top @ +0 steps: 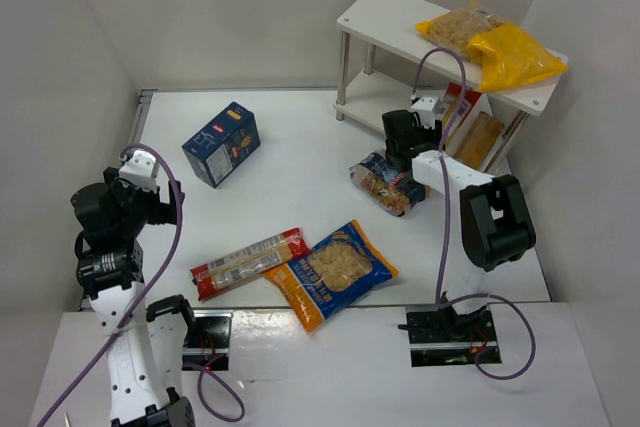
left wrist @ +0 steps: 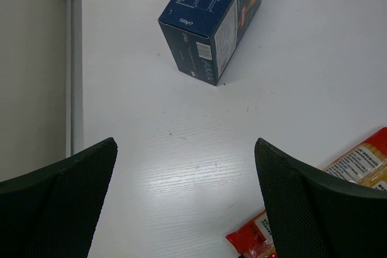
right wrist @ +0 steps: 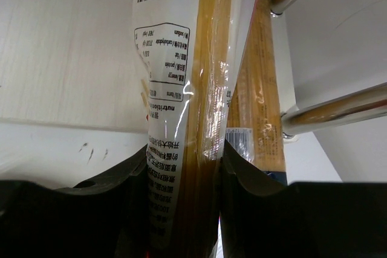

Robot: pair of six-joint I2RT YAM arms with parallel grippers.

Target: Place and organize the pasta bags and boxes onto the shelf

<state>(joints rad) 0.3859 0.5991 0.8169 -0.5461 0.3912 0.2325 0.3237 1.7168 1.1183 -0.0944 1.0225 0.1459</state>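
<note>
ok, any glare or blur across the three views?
Top view: even light, soft shadows, sharp. Left wrist: blue box crisp, faint sheen on the table, left gripper's fingers dark and soft. Right wrist: spaghetti pack very close, glare streaks on its wrap, right gripper's fingers near-black.

a white desk [top: 300, 137] with a faint wood grain fills the middle of the overhead view. plain white walls close it in on three sides: a left wall [top: 55, 77], a back wall [top: 230, 17] and a right wall [top: 600, 177]. a pale metal rail [left wrist: 72, 58] runs along the desk's left edge, just beside the left wall. the shelf [top: 385, 19], white boards on thin silver legs, stands in the far right corner. the light is soft and even, and shadows are pale. a glossy near strip [top: 330, 325] of the desk shows glare. a few small dark scuffs [right wrist: 91, 149] mark the surface.
</note>
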